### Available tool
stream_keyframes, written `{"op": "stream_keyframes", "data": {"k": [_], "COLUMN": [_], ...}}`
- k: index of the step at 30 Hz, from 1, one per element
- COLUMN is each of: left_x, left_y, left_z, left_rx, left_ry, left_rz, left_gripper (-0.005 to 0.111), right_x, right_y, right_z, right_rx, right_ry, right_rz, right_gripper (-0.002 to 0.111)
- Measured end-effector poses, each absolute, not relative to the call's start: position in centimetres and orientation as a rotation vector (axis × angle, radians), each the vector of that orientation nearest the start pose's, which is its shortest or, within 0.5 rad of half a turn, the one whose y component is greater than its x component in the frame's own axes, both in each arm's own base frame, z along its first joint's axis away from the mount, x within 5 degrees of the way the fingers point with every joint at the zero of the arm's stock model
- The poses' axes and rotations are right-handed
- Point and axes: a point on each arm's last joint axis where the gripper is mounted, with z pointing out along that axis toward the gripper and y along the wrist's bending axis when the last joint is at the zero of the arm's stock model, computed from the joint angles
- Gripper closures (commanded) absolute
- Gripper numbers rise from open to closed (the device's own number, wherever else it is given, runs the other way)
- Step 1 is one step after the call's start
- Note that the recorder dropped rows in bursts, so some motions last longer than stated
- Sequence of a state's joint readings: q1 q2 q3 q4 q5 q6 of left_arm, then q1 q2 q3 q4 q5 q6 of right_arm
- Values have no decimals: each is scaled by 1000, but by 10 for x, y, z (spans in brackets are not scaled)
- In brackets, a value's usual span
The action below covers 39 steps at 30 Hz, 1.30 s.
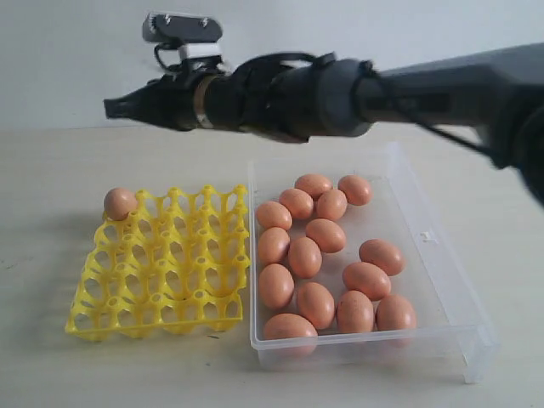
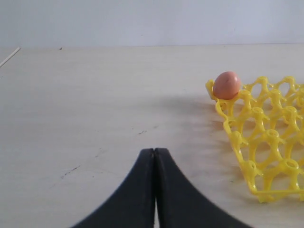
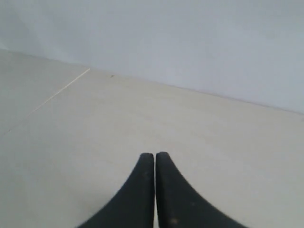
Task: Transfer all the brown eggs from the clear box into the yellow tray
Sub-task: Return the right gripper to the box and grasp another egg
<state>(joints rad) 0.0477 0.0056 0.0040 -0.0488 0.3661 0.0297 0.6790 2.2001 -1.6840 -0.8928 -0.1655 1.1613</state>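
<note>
The left claw [image 2: 155,151] is pressed together, empty. One brown egg [image 1: 120,203] sits in the yellow tray [image 1: 170,255]'s upper-left cup, straight below the right claw [image 1: 112,107], which hangs above, pressed together and empty. Right of the tray, fifteen brown eggs [image 1: 304,256] lie in the clear box [image 1: 442,289].

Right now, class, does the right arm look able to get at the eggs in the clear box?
Probably yes. The clear box has no lid, the brown eggs lie uncovered, and nothing stands between them and the right pincer, which hangs shut and empty higher up.
</note>
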Motion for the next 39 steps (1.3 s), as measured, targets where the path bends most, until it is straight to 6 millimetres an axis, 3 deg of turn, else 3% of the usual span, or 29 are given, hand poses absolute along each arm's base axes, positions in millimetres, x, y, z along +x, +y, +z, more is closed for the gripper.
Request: {"op": "stream_keyframes", "data": {"k": [2,4,8,12,16,21,24,31,39], "left_x": [53,53,53,53,53,53,53,53,53], "left_y": [1,1,1,1,1,1,1,1,1], "left_z": [179,179,179,179,179,179,179,179,179], "left_rx": [-47,-47,-47,-47,-47,-47,-47,-47,-47], "left_ry": [1858,1858,1858,1858,1858,1858,1858,1858,1858], "left_rz": [6,6,6,6,6,6,6,6,6], "left_gripper": [107,107,107,107,107,107,107,107,107], "right_x": [391,379,358,343,337,329,323,324,332], "right_y": [312,277,229,191,168,153,148,153,158], "right_z": [231,245,243,239,233,217,203,180,150], "right_rx": [-461,-486,-647,-735,-773,-777,-801,-763,-794], "right_ry": [1931,2005,2250,2500,2666,2794,2820,2775,2797], "right_rz": [661,450,154,-7,-112,-163,-167,-43,-46], "right_gripper": [108,108,108,107,91,59,47,45,45]}}
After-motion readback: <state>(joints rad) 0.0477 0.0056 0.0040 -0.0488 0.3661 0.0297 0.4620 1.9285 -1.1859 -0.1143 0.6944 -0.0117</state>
